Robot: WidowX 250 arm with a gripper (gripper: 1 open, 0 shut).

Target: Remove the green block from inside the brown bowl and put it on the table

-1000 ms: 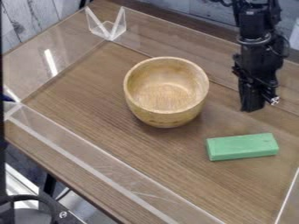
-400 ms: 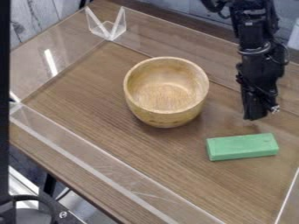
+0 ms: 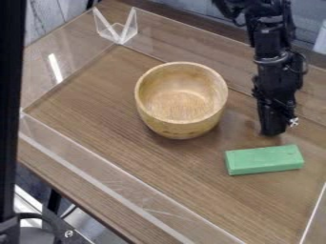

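Note:
The green block lies flat on the table, to the right of and nearer than the brown bowl, apart from it. The round tan wooden bowl stands upright in the middle with nothing inside it. My black gripper hangs from the arm at the upper right, pointing steeply down, its tips just above the table between the bowl's right side and the block's far edge. Its fingers are together and hold nothing.
Low clear acrylic walls run along the table's edges. A clear plastic bracket stands at the far left corner. The black arm rises at the upper right.
The gripper has dipped slightly toward the table and shifted a little left. The block and bowl have not moved.

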